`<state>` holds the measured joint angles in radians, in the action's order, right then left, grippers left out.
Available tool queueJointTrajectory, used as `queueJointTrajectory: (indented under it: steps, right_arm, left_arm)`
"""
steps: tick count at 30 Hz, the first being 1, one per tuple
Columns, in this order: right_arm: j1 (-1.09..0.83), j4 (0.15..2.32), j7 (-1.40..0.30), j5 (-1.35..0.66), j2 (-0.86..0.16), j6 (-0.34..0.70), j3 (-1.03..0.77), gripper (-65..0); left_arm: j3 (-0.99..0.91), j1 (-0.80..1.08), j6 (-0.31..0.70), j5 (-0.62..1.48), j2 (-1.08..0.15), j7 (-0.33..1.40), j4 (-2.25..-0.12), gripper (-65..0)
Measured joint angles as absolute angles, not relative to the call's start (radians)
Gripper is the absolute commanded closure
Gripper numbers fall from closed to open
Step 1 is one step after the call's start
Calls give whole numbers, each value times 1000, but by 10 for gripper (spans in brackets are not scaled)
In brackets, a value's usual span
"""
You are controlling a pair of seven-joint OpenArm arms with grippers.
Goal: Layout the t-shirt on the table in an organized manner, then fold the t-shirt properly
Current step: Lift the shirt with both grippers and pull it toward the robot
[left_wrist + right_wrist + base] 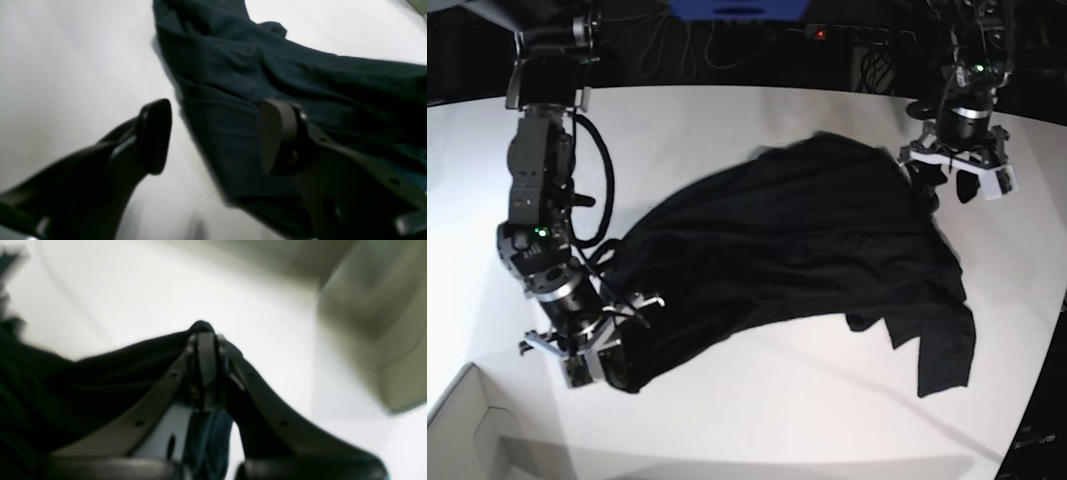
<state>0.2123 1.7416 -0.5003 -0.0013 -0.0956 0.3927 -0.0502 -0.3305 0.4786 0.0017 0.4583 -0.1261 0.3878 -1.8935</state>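
Clearly, the plain black soft-fabric t-shirt (787, 250) lies rumpled on the smooth white table (727, 120), unfolded. The right gripper (592, 350), at seven o'clock, pinches its edge; the left gripper (957, 175), at two o'clock, gapes wide, empty.

Both arms are chunky black segmented things with black cables looping alongside the joints. There's a small green light on the right arm (537, 235) and another on the left arm (972, 70). The fingers (153, 135) are matte black, paddle-shaped pads, on dark grey brackets with little screw holes.
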Motion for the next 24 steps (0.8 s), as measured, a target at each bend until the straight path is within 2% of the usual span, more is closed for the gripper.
queueJointTrajectory:
  steps: [9,20,24]
  right_arm:
    - [292,1753,-505,8,5,384,-371,0]
    - [234,1733,-511,12,13,382,-375,0]
    - [199,1737,-505,10,14,382,-373,0]
  left_arm:
    - [-331,455,0,458,-126,387,-1887,-399]
    - [-319,246,-1,458,-118,392,-1673,-402]
    - [-242,167,6,463,-121,382,-1600,-401]
